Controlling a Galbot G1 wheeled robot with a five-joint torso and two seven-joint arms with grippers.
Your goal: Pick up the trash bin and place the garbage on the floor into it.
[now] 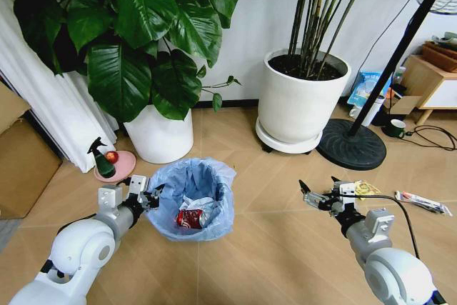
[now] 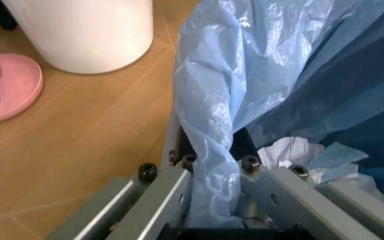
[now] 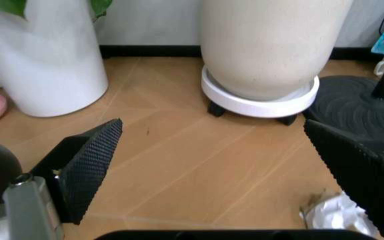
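Note:
The trash bin (image 1: 191,194), small and round with a crinkly light-blue bag (image 2: 279,75), is in front of me, left of centre. My left gripper (image 1: 150,196) is shut on its near-left rim, with the bag's edge pinched between the fingers (image 2: 172,187). A red can (image 1: 189,219) and white crumpled paper (image 2: 285,152) lie inside. My right gripper (image 1: 318,194) hovers open over bare floor to the bin's right. Garbage lies on the floor: a yellow-white crumpled wrapper (image 1: 366,189) just beyond that gripper, seen as white paper (image 3: 335,215), and a long thin wrapper (image 1: 423,203).
Two large white plant pots (image 1: 158,133) (image 1: 300,101) stand behind the bin, the right one on a wheeled tray (image 3: 259,97). A green spray bottle (image 1: 103,162) rests on a pink dish. A black fan base (image 1: 351,144), cables (image 1: 428,133) and a cardboard box (image 1: 21,166) flank the area.

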